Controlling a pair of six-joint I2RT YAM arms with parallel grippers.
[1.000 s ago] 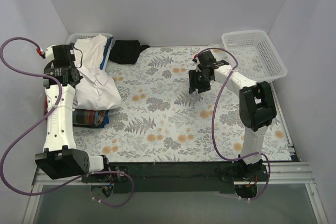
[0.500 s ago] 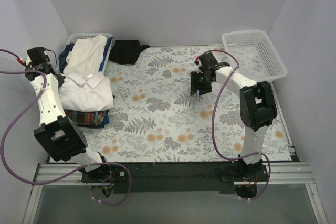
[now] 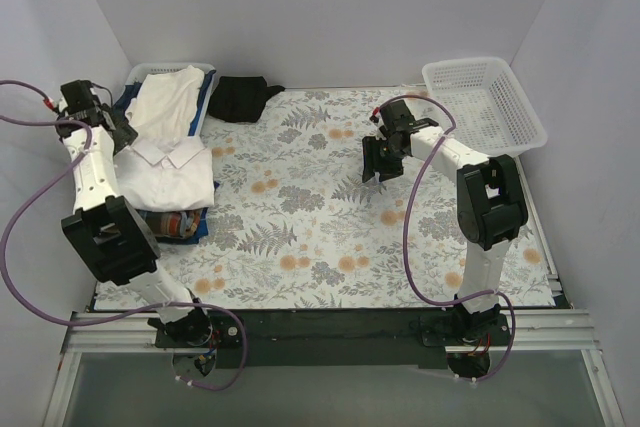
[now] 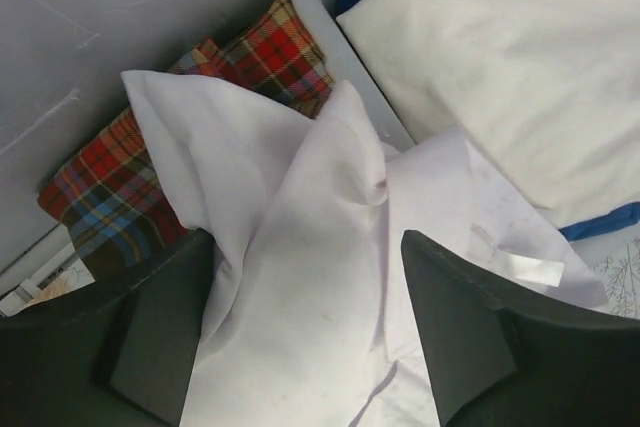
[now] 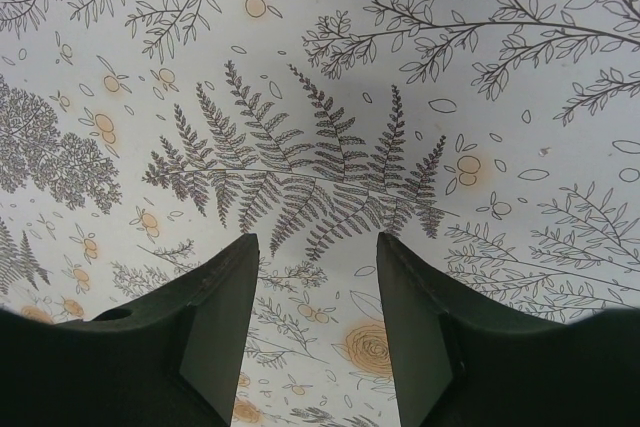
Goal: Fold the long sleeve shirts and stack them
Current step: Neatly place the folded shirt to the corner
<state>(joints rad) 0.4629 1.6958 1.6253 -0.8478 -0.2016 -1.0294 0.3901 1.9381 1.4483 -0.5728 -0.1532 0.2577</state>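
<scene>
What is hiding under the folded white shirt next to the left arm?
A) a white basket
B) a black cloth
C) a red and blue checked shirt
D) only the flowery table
C: in the top view the plaid shirt peeks out from beneath the white shirt, and the left wrist view shows its red and blue checks under the white fabric.

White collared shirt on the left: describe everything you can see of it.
The white collared shirt is thin plain fabric, folded roughly rectangular, collar at its far end. It lies on the folded plaid shirt at the left side, next to the white basket. One part is bunched into a ridge under the open left end effector, which straddles it.
</scene>
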